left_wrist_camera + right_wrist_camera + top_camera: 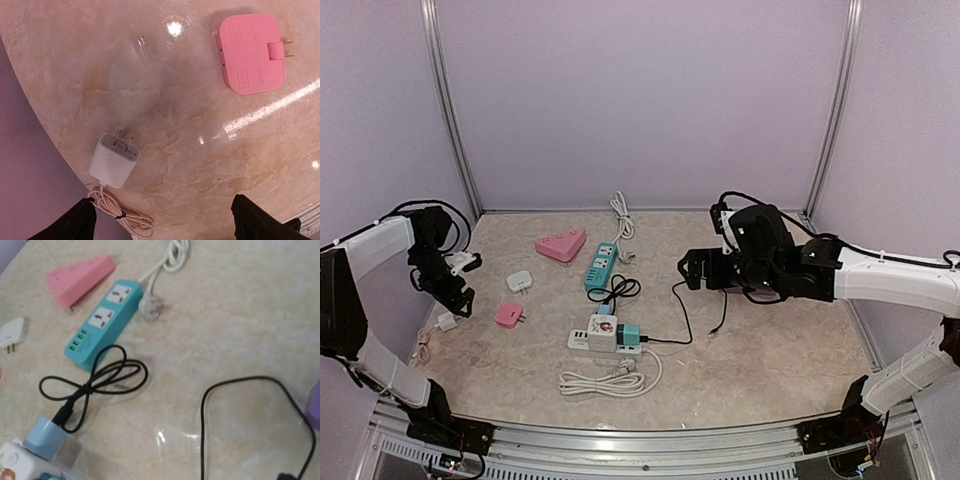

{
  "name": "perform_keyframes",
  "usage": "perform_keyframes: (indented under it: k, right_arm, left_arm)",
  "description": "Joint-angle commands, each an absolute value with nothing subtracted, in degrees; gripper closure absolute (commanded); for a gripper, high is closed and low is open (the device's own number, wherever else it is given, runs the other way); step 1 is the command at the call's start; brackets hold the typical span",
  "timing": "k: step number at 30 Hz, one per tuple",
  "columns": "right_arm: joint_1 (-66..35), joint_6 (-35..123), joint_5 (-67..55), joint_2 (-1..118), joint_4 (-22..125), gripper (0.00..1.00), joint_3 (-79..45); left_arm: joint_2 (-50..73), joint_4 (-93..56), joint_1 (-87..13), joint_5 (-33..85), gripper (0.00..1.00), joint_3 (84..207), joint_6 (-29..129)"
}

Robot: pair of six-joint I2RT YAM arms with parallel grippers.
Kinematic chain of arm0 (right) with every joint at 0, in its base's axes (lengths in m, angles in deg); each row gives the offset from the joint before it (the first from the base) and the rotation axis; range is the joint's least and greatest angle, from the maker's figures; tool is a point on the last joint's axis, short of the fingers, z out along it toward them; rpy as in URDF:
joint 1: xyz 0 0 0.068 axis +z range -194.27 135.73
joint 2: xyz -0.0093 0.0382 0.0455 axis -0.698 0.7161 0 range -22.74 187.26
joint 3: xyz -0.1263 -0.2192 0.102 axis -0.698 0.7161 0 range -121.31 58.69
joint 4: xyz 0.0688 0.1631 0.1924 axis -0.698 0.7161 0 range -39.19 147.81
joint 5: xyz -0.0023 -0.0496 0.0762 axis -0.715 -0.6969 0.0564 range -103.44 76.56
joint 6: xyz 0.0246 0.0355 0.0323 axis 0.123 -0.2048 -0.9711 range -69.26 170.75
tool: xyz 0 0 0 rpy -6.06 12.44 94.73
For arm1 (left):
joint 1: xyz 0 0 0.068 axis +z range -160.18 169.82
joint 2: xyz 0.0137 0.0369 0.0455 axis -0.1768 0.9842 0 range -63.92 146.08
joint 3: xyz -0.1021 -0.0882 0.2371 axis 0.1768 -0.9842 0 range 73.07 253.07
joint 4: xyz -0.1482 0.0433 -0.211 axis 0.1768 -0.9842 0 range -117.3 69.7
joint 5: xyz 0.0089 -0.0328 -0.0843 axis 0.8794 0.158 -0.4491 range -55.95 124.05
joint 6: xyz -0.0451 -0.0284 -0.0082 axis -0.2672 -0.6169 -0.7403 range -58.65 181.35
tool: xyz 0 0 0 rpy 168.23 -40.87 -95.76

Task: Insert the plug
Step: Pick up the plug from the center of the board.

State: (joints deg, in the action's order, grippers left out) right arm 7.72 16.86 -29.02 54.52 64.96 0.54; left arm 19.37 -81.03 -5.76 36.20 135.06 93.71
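From above, the left gripper (460, 300) hung by the table's (770, 350) left edge over the white charger (447, 321). The pink adapter (508, 315) lay near it, and the white power strip (590, 340) and teal power strip (601, 265) lay well apart toward the middle. The right gripper (692, 270) hovered beside the black cable (685, 315), spread wide and empty. In the left wrist view the charger lay flat ahead of the wide-spread fingers (75, 222), nearer the left one, and they held nothing; its cord (120, 215) was bunched at the table rim. The right wrist view showed the teal strip's free sockets but none of its own fingers. A closure off-centre could skid the light charger over the glossy edge. It could also pinch the cord or cover the prongs, which would spoil insertion.
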Motion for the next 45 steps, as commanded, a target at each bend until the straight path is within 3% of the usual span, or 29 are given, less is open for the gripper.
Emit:
perform_keyframes:
  k: [1, 10, 20, 28, 36, 41, 45]
  right_arm:
    - [7.6, 12.9, -28.6, 56.5, 66.5, 0.00, 0.5]
    - [7.6, 17.6, -28.5, 57.0, 58.2, 0.00, 6.0]
    - [5.3, 33.3, -23.2, 62.2, 57.5, 0.00, 0.2]
    - [5.2, 27.4, -24.3, 62.4, 57.2, 0.00, 2.2]
    - [5.9, 19.1, -25.1, 59.4, 54.3, 0.00, 8.0]
    - [6.2, 18.2, -26.1, 58.0, 53.7, 0.00, 9.3]
    - [6.3, 18.6, -26.5, 58.2, 53.9, 0.00, 9.1]
  left_arm:
    - [19.5, -77.4, -3.3, 38.1, 0.09, 132.7, 96.7]
    - [17.6, -79.0, 1.0, 41.5, 0.11, 127.4, 105.1]
    - [14.3, -76.3, 1.8, 39.1, 0.10, 127.9, 126.1]
    - [27.0, -69.7, 3.7, 41.0, 0.20, 133.7, 130.3]
    - [32.8, -66.6, 5.9, 39.8, 0.20, 131.2, 134.0]
    - [34.7, -68.6, 6.6, 38.1, 0.28, 131.0, 134.8]
    - [33.9, -68.1, 6.7, 35.3, 0.44, 129.1, 135.9]
